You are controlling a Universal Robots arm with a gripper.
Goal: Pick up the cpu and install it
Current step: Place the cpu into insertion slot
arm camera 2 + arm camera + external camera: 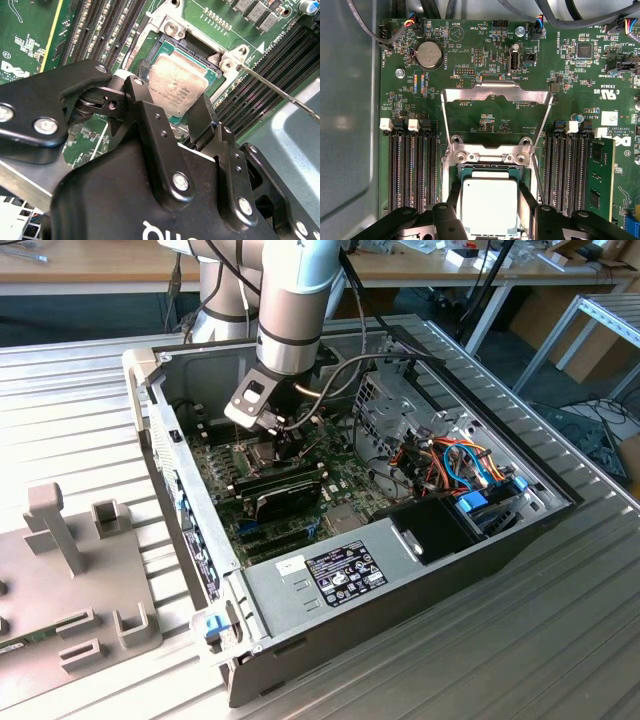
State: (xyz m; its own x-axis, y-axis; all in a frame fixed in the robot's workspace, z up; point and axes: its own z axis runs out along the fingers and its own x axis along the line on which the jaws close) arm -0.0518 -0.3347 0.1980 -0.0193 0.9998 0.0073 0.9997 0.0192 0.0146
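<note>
1. Cpu: located at the open socket on the motherboard, far inside the computer case, toward the exterior view's left.
2. Gripper: jaws are seen pressed against two opposite edges of the cpu in both wrist views.
3. Socket frame: swung open, not yet lowered.
4. Progress: pick-up is judged done and placement well advanced. Full seating cannot be told, and the cpu is not yet released.

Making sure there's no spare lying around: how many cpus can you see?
1. The cpu is at the open socket, between the gripper's fingers, in both wrist views. Others could be hidden behind the arm.
</note>
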